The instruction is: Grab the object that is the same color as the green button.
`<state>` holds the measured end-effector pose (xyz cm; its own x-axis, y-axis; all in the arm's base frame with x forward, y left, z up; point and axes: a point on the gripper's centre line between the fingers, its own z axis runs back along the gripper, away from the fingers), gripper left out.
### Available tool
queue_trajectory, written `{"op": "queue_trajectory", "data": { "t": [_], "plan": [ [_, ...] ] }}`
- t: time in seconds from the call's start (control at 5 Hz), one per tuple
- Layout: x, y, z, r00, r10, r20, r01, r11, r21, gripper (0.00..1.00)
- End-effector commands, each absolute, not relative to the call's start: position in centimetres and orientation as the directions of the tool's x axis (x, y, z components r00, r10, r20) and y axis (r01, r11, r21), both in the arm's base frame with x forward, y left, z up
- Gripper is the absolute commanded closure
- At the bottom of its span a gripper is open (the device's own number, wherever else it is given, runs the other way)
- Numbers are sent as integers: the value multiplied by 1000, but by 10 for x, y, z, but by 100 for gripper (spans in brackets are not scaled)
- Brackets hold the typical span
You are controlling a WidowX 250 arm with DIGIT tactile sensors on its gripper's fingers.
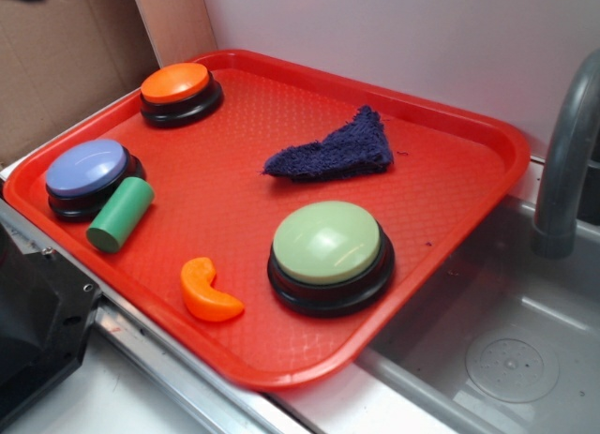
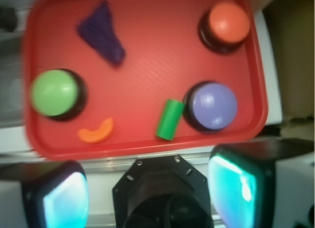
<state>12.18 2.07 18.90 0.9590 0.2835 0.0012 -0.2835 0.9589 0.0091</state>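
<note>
A small green cylinder [image 1: 120, 214] lies on its side on the red tray [image 1: 450, 162], touching the blue-topped button [image 1: 87, 169]. From the wrist camera the cylinder [image 2: 169, 119] sits near the tray's near edge, left of the blue button [image 2: 213, 105]. The large pale green button [image 1: 327, 244] stands on its black base at the tray's front right; it appears as the green button [image 2: 54, 92] on the left in the wrist view. My gripper [image 2: 150, 188] hovers high, back from the tray and over the robot's base, open, with nothing between its teal pads [image 2: 235, 184]. The exterior view does not show the gripper.
An orange crescent piece [image 1: 208, 291] lies between cylinder and green button. An orange-topped button [image 1: 178, 89] stands at the tray's back left, a dark blue cloth [image 1: 333, 151] behind the green button. The black robot base [image 1: 33, 312] is front left; a sink [image 1: 506, 359] and faucet [image 1: 567, 143] are to the right.
</note>
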Motion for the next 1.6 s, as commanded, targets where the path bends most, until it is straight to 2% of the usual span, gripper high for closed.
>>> {"op": "queue_trajectory", "data": {
  "t": [0.0,0.2,0.6,0.8,1.0,1.2,1.4],
  "plan": [
    [114,60,108,789,614,-13,-614,789,-39,0],
    [113,53,75,778,628,4,-627,778,-36,0],
    [121,33,40,799,601,-17,-601,798,-48,0],
    [135,25,26,829,558,-36,-559,828,-46,0],
    [148,15,18,856,517,-16,-517,855,-26,20],
    [155,5,22,871,491,-32,-492,868,-64,100],
    [163,-9,60,936,346,-56,-350,932,-90,100]
  ]
}}
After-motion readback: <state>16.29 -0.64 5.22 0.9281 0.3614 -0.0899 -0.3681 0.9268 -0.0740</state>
